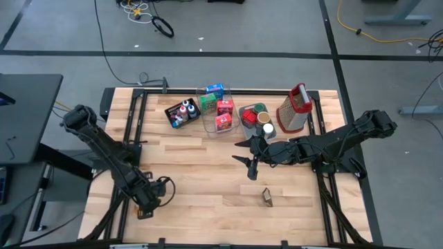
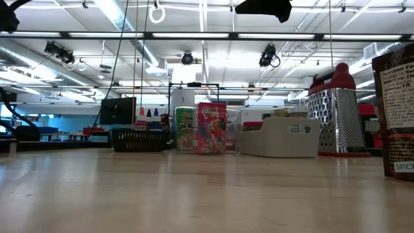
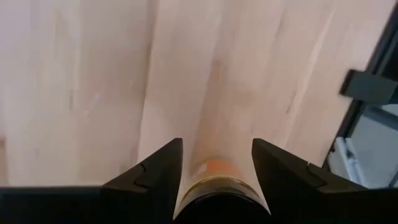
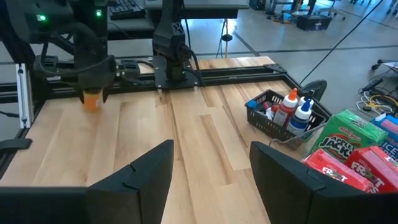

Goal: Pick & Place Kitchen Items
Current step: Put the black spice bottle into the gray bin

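i see a black basket at the back of the bench, holding small bottles with coloured caps. beside it a clear bin holds little boxes, green, blue and red. next over, a grey tray carries small cans, with the grater standing just beside it.

my left claw sits low at the near left corner of the bench. its fingers stand partly apart on either side of an orange jar; whether they press on it i cannot tell, and most of the jar is cut off in the wrist view. from the right wrist view the same jar shows as an orange blob under that claw.

my right claw hovers over mid-bench in front of the tray, fingers apart, holding nothing.

a small brown packet stands alone near the front; in the low view it is cropped at the edge and its label only partly reads.
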{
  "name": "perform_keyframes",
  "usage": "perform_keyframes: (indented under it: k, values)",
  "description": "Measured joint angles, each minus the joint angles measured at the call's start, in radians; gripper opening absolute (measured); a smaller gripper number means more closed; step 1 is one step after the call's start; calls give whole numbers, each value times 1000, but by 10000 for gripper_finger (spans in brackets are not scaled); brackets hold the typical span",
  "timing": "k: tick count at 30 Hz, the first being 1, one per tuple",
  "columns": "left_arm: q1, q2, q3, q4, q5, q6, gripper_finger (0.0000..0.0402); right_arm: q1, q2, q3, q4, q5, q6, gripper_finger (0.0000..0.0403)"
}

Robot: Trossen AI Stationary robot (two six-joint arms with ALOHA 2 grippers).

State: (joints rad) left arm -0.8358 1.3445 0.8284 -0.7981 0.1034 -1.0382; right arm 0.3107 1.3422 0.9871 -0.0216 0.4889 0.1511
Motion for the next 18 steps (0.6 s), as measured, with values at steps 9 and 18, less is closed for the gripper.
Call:
perform_keyframes:
  k: [9,18]
  values:
    - [4,0,0,-36,-14,-107,190,0,0,0,0,0,-3,221]
    - [4,-1,1,-34,-104,-150,198,0,0,0,0,0,-4,221]
